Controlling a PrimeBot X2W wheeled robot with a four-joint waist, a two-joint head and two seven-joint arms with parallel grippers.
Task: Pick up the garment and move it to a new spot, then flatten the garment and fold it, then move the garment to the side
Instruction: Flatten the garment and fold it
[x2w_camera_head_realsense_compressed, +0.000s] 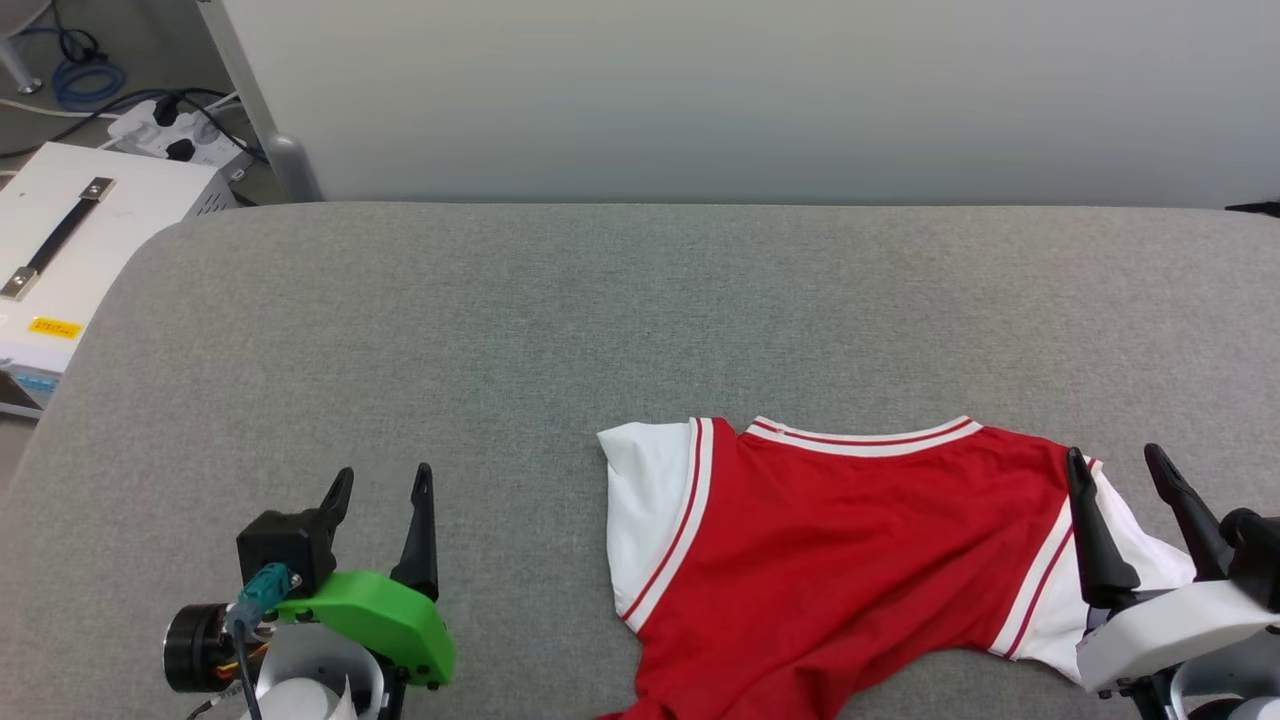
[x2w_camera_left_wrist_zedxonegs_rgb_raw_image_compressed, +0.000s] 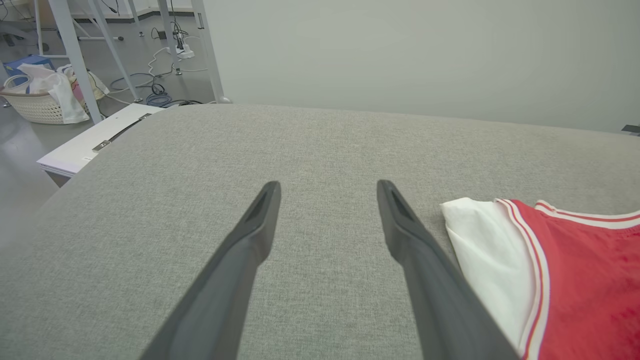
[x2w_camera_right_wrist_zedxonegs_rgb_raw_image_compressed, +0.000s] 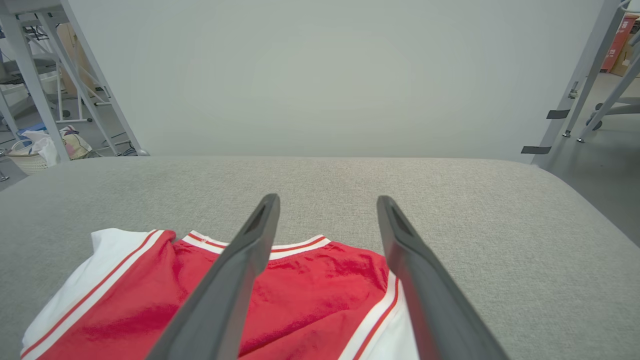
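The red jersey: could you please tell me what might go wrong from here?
The right gripper hangs open over one white sleeve; closing there may pinch just that sleeve and bunch the red jersey. The left gripper stands open over the grey table, apart from the other sleeve, so a one-sided pull could skew the cloth.

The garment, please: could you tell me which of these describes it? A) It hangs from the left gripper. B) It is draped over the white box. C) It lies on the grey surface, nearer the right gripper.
C: the garment lies on the grey surface, with the open right gripper at its sleeve and the open left gripper apart over the bare surface.
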